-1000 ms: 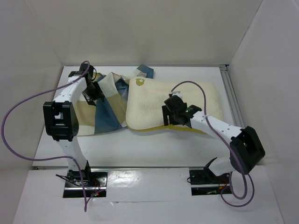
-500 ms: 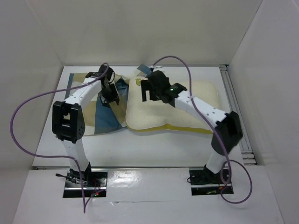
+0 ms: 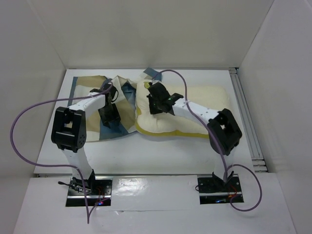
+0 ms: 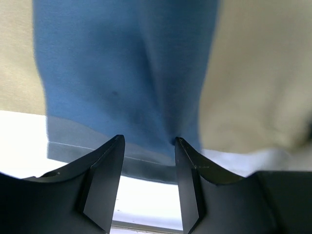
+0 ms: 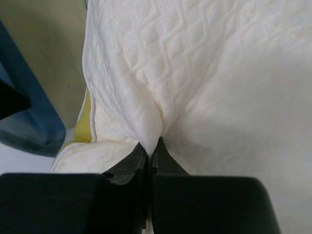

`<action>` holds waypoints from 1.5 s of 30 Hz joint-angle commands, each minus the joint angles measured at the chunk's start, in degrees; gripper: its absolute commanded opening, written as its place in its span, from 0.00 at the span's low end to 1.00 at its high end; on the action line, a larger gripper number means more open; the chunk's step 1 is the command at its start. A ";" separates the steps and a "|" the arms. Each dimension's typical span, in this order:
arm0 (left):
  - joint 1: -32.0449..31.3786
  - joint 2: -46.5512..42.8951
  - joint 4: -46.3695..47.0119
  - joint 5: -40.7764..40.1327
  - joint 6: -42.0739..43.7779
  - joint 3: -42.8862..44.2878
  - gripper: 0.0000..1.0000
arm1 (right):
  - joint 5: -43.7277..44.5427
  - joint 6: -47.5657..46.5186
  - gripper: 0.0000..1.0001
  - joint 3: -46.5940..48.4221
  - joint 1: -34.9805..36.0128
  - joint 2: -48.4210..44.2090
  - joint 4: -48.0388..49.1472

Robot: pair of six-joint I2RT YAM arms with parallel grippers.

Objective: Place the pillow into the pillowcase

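Top external view: the pillowcase [image 3: 87, 84] lies flat and partly rumpled on the left half of the table [image 3: 170, 156], and the pillow [image 3: 209, 95] lies wholly outside it on the right half, its left end just beside the case's right edge. The right claw [image 3: 155, 105] sits on the pillow's left end, about midway between its far and near corners. In the right wrist view its jaws are pressed together on a small pucker of the quilted cream cover, so it is pinching the pillow. The brighter yellow edge shows just left of the pinch, and a blue patch of the case lies beyond that. The left claw [image 3: 108, 117] is down on the case, over the blue checks near its right side, well apart from the pillow. In the left wrist view its fingers [image 4: 105, 180] stand spread, pointing at a blue check with tan cloth on either side. The case's hem and white table show in the gap between them. The cloth creases toward the right-hand tip, but whether that tip presses on it I cannot tell. The table is plain white, closed in by white walls [image 3: 146, 34] at the back and both sides. A metal rail [image 3: 242, 102] runs along its right edge. The two arm bases stand on plates [image 3: 90, 190] at the near edge.
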 commanded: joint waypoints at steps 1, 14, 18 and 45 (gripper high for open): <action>-0.02 -1.02 2.35 -0.77 -0.75 -2.39 0.58 | -0.47 -1.86 0.00 -5.04 -3.12 -13.04 3.93; -5.55 -4.53 2.00 3.71 2.86 8.81 0.57 | -1.53 -2.05 0.00 -8.38 -16.48 -37.49 -2.22; -11.08 0.55 2.79 9.95 1.63 17.62 0.59 | 0.84 -0.46 0.00 -9.44 -19.03 -40.49 -2.22; -18.92 30.19 8.51 3.18 1.01 39.43 0.53 | -1.09 0.77 0.00 -9.44 -22.73 -45.68 -5.91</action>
